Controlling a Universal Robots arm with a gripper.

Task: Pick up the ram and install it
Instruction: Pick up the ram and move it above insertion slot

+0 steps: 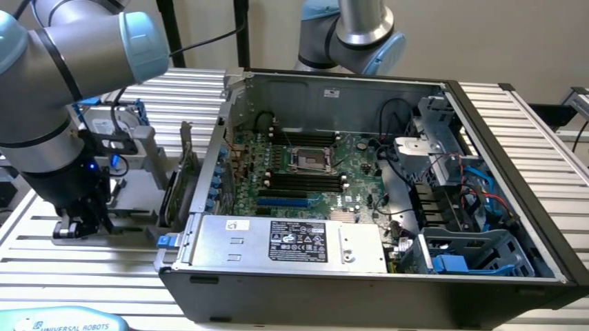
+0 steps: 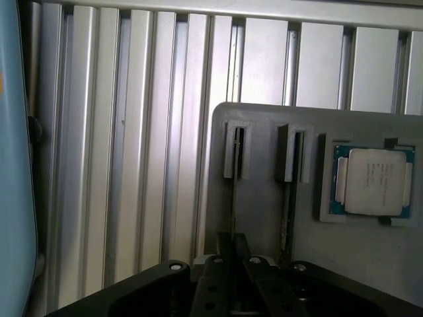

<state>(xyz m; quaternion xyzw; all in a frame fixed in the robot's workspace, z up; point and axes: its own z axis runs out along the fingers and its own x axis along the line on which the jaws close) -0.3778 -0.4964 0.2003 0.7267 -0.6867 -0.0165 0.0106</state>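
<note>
We are looking across a slatted metal table [image 1: 515, 124] with an open case [image 1: 368, 289] lying on it. The arm is reaching down at the exterior view's left, well apart from the case's inside.

The claw [image 1: 78, 222] is hanging low over a grey holder [image 2: 264, 198] that is sitting on the table just beside the case. In the wrist view the holder is showing two narrow slots and a square recess, and a silver chip [image 2: 373, 181] is lying in that recess. The ram [image 2: 234, 191] is standing on edge in the slot farther from the chip, and a second stick [image 2: 288, 211] is standing in the slot next to it.

The ram's thin edge is running straight in between the fingers [image 2: 223, 249], and we are reading the claw as pinched together on it. The ram is not looking raised; it is sitting down in its slot as far as we can tell.

Inside the case, the board [image 1: 318, 155] is showing its dark memory slots [image 1: 304, 181] near the socket, and we are seeing no stick in them.

So we are judging the task as barely started: the grasp is looking made, while the lift, the carry and the seating are all left.
</note>
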